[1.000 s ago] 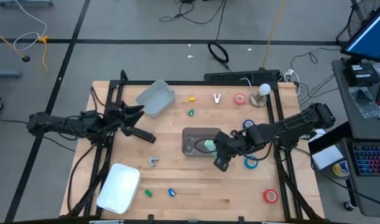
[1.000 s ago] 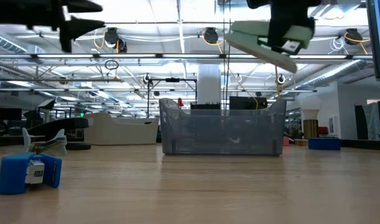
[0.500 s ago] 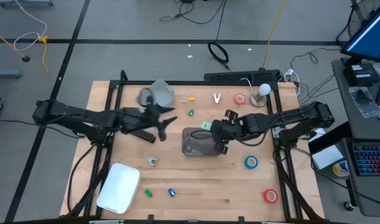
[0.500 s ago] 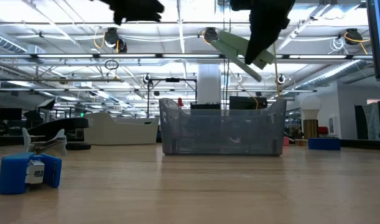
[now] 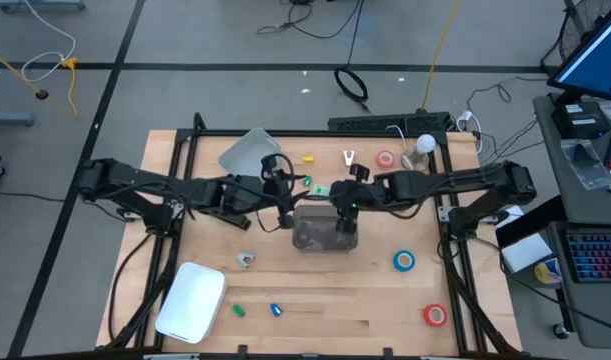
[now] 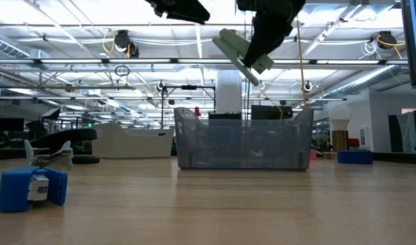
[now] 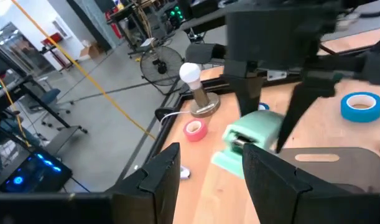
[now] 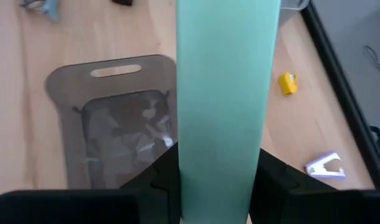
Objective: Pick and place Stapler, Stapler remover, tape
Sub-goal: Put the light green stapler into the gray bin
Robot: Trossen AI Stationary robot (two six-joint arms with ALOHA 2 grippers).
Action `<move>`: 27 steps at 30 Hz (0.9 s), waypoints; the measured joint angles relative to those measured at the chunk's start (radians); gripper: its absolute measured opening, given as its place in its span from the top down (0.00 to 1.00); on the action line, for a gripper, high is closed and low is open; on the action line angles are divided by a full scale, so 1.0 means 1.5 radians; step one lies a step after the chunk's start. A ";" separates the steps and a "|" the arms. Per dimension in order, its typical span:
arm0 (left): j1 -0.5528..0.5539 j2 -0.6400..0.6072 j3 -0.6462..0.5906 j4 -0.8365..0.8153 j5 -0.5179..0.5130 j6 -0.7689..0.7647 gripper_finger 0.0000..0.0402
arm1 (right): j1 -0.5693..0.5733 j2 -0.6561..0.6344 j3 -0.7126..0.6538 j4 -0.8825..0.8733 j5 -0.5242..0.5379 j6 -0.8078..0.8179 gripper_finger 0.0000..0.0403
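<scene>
Stapler [image 8: 224, 93] is airborne, pinched between the right gripper [image 8: 217, 171]'s two fingers, one dark finger pressed on each long side; right wrist view shows it as a mint bar running straight out from the jaws, above the grey bin [image 8: 78, 124]. High view barely shows it: only a small mint patch at the right gripper [image 5: 335, 200], near the bin's [image 5: 307, 236] 12 o'clock rim at table centre. Low view gives the height: stapler [image 6: 236, 49] tilted, hanging well above the clear-walled bin [image 6: 245, 139], dark right gripper [image 6: 265, 24] gripping its middle to lower part. Left wrist view shows the stapler [image 7: 249, 140] head-on with the right arm's fingers clamped either side. Left gripper [image 5: 282, 200] sits just at 9 o'clock of the right one, near the bin's 10 o'clock corner; its fingers [image 7: 158, 180] are spread with nothing between them, visible in its own wrist view and the high view. Tape: blue roll [image 5: 404, 262] at 3 o'clock of the bin, red roll [image 5: 435, 315] near the table's 4 o'clock corner, pink-red roll [image 5: 386, 159] toward 1 o'clock beside a lamp-like bulb stand [image 5: 420, 152]. Right wrist view also catches a yellow piece [image 8: 288, 83] and a small white-purple item [image 8: 323, 167]. Low view shows a blue block [image 6: 30, 189] in the foreground.
</scene>
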 joint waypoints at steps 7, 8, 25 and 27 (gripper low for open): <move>0.000 0.001 0.004 0.011 0.001 -0.001 0.56 | -0.034 0.000 0.000 0.018 0.000 -0.013 0.72; 0.000 0.001 0.004 0.014 0.002 0.000 0.56 | -0.036 0.000 0.000 0.027 0.001 -0.023 0.72; 0.012 0.033 0.005 0.041 0.019 -0.037 0.56 | -0.039 0.016 0.000 0.081 -0.002 -0.133 0.72; 0.019 0.035 0.005 0.039 0.041 -0.028 0.56 | -0.038 0.016 0.000 0.082 -0.007 -0.136 0.72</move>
